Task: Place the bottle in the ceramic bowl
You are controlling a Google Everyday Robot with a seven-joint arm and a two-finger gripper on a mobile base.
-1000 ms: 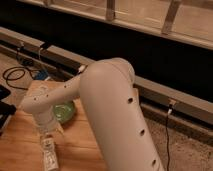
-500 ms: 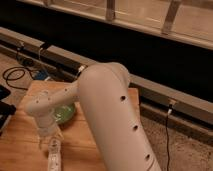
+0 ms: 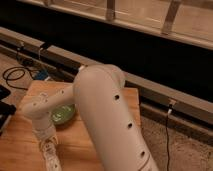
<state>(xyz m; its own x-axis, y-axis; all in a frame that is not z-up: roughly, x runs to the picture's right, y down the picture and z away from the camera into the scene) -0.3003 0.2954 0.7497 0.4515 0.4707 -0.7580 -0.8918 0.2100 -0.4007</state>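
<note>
**Green bowl still waiting while the arm leans in**

From where I stand, the big white arm [image 3: 107, 115] has swung further across the table [image 3: 20, 147] in the last second. Its thick link still covers much of the right half of the wood, about as much as a moment ago. The slimmer forearm [image 3: 45, 102] reaches out to the left and bends down. The claw [image 3: 49, 150] hangs low at the near edge of the table, hardly shifted from where it was.

The ceramic bowl [image 3: 61, 117] has not moved. It sits just behind and to the right of the claw, its back left side hidden under the arm, and the part of its glossy inside that I can see is bare.

A pale, slim shape at the claw's tip, running to the bottom of the view, I take to be the bottle [image 3: 52, 161]. It is near the bowl but clearly outside it. Whether the claw is pinching it or spread around it I cannot tell, because the two run together from here.

My reading is that the arm has been shifting its posture rather than carrying anything across, so the placing is not yet done. The claw would need to rise and travel back over the rim before any release. A low pass could knock that rim.
</note>
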